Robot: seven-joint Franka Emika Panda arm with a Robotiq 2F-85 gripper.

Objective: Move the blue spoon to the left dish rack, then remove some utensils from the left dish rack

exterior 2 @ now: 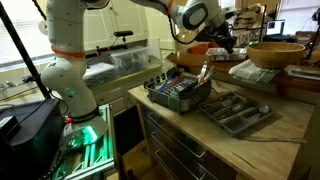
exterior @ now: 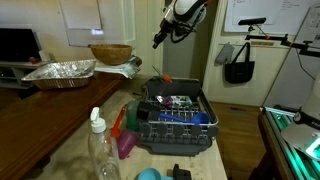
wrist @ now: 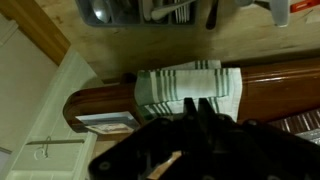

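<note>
A clear bottle stands nearest, with the dish rack on the tabletop behind. The gripper hangs at its 12 o'clock, jaws shut (load unclear). The blue spoon is in the dish rack. It is likely light, stiff and slick, so pinch mid-handle.

This looks like a research lab with a kitchen corner: a whiteboard hangs on the wall, a monitor stands aside, and a wooden bench with drawers carries a dish rack, with a foil pan and a wooden bowl on the darker counter behind.

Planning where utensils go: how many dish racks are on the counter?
2, both on the counter: a dark rack nearer the robot, and a flatter grey rack beside it. Others may be hidden off-frame.
</note>
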